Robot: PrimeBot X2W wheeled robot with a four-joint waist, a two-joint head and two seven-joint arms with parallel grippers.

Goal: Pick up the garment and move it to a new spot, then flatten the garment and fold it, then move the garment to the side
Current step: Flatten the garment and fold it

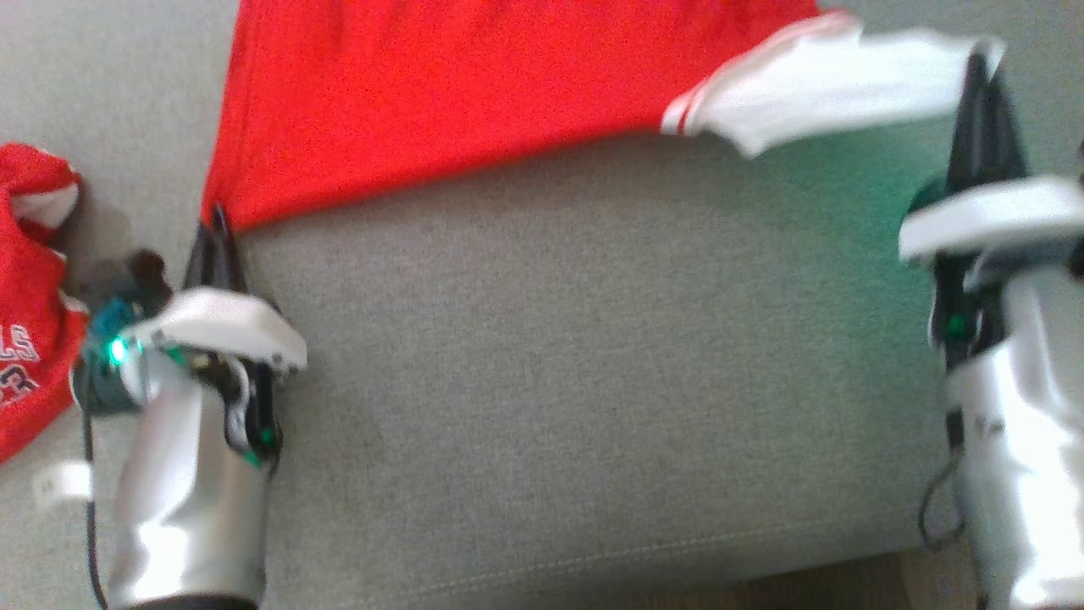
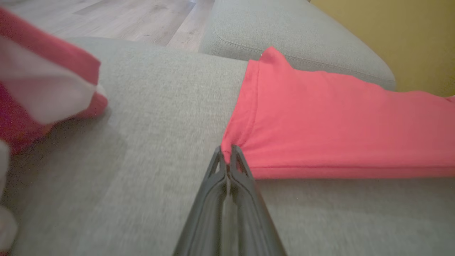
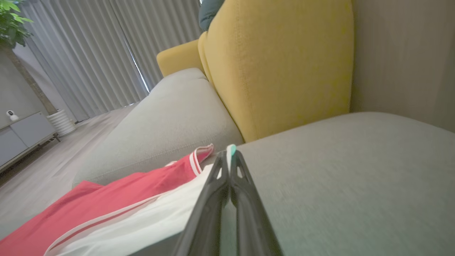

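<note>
Head view. The garment (image 1: 474, 102) lies on the far part of the seat (image 1: 576, 356), a grey, coarse-woven cushion with a stitched near edge. The garment is plain red knit cloth, lying flat, its near hem running slantwise from near left to far right. At its right end a white sleeve (image 1: 813, 80) with red stripes at the seam reaches to the right. The left gripper (image 1: 218, 224) has its dark fingers pressed together on the garment's near-left corner. The right gripper (image 1: 982, 76) stands at the sleeve's right end, fingers together; the picture is blurred there. On the left lies a second garment (image 1: 34, 296), red, crumpled, with white lettering, and near it a small white tag (image 1: 63, 481).

Left wrist view. The left gripper's fingertips pinch the garment's corner, where the cloth bunches into small folds. The double-stitched hem runs off to the right, flat on the seat. Blurred red and white cloth shows at the left edge. Beyond the seat is pale wooden floor (image 2: 124, 17).

Right wrist view. The right gripper's fingers are closed, with a thin white edge of the sleeve nipped between the tips. The garment trails away to the near left, lifted off the seat at the tips. Behind stand a yellow back cushion (image 3: 284, 64) of fine weave, grey pleated curtains (image 3: 89, 53), a plant (image 3: 10, 21) and a low grey cabinet (image 3: 21, 135).
</note>
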